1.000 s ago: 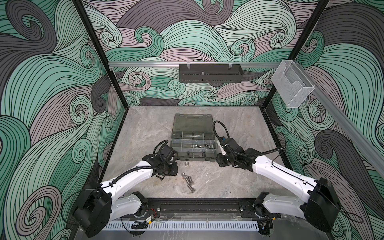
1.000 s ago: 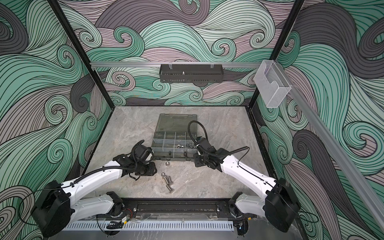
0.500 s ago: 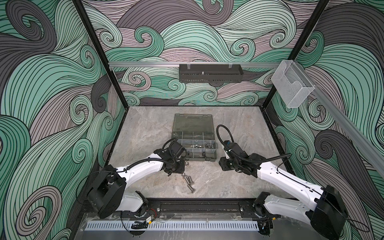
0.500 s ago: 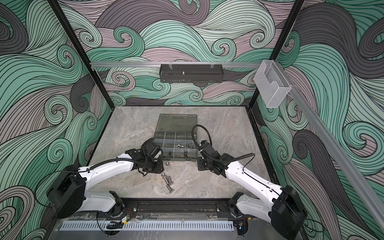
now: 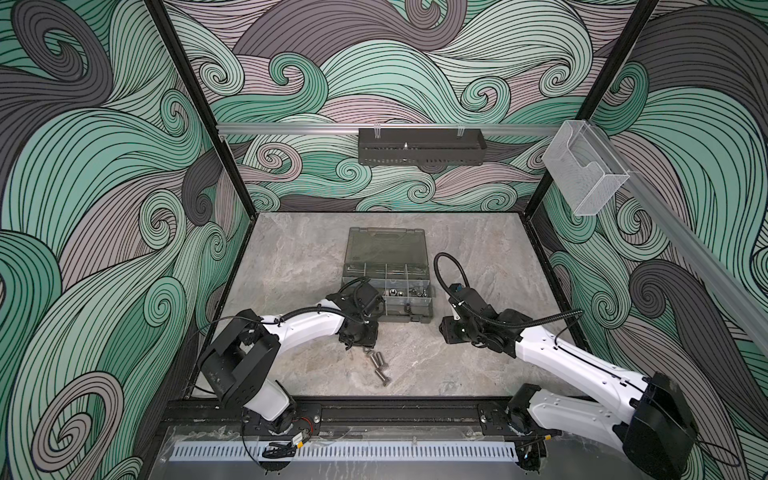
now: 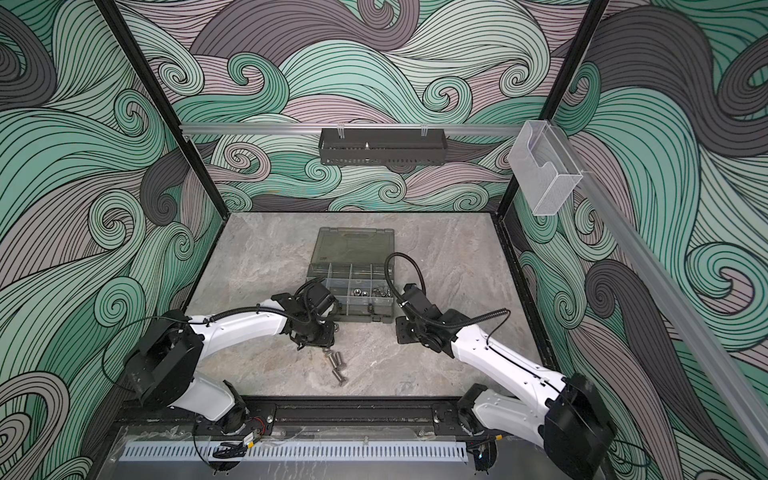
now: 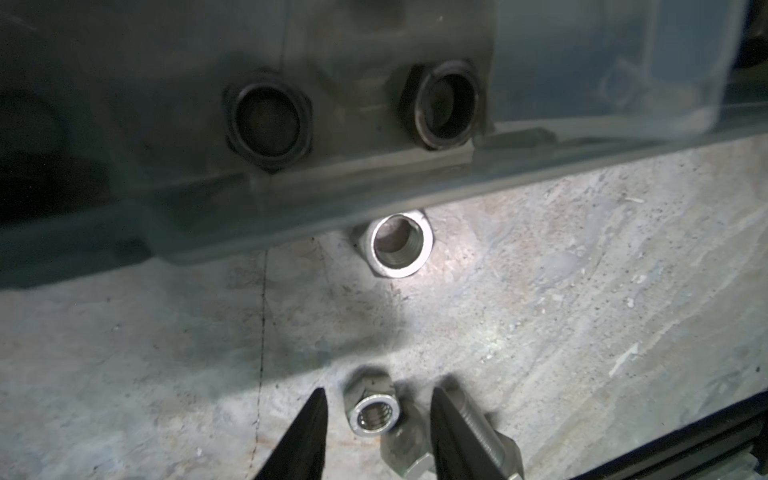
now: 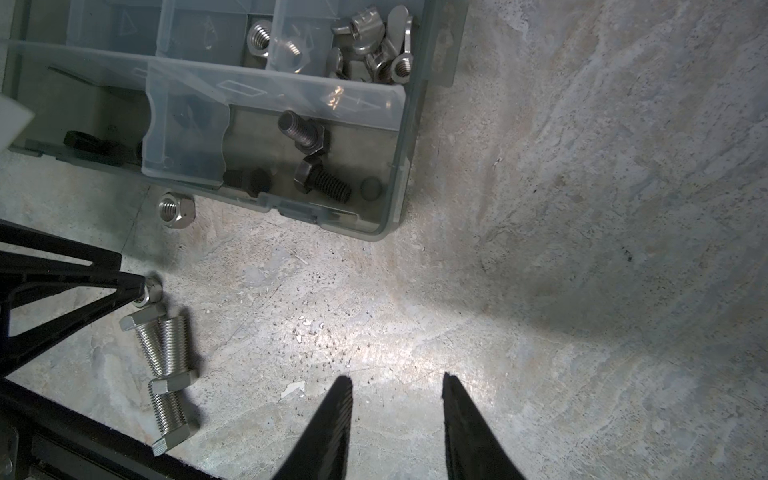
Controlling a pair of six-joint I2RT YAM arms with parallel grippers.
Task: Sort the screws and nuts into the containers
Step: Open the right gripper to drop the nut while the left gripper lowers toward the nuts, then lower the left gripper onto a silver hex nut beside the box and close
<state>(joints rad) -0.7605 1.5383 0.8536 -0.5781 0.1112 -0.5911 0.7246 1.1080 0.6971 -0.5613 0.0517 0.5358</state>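
While the right jaws gape above the table (image 8: 582, 249), the left jaws stand apart astride a nut (image 7: 374, 411).

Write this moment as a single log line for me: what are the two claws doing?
left claw: open, straddling small nut | right claw: open, empty | on table: second nut, three screws

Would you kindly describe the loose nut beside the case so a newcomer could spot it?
Find the grey case in the middle of the table. Right by its front wall, on the arms' side, lies a silver nut. Unlike the other loose nut, it is not between the left gripper's fingers, and it lies apart from the three bolts.
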